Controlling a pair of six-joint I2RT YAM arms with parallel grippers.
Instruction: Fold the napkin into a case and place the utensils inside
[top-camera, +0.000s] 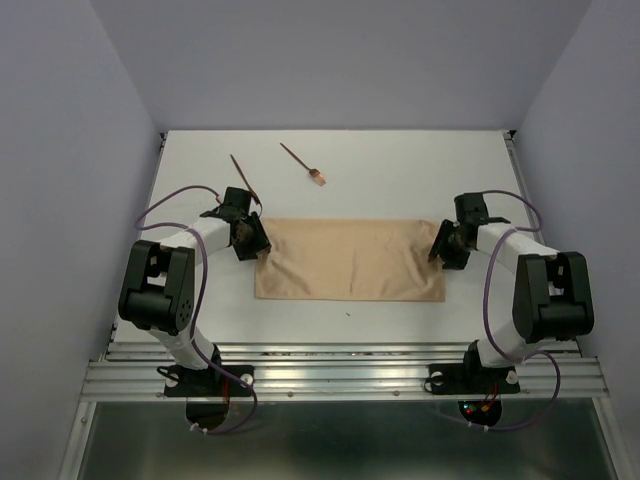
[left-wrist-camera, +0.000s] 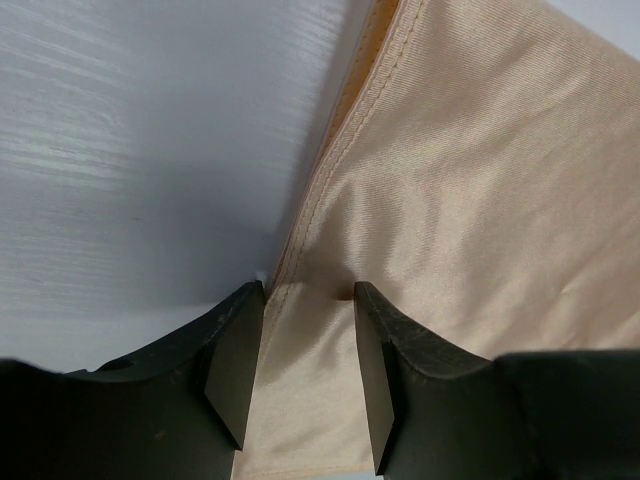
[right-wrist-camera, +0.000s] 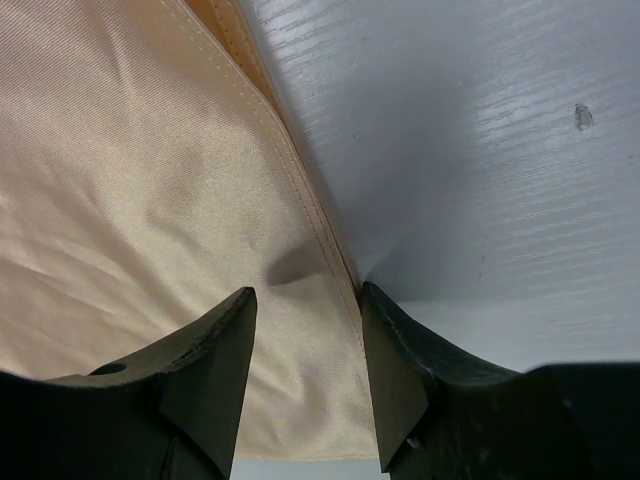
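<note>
Napkin spread flat on desk | left end effector narrow, straddling napkin's left hem | right end effector narrow, straddling its right hem | utensils lie beyond napkin's far edge

The stitched edge of the napkin is straddled by the parted left gripper, with the white desk beside.

napkin spans middle, utensils lie beyond
</note>
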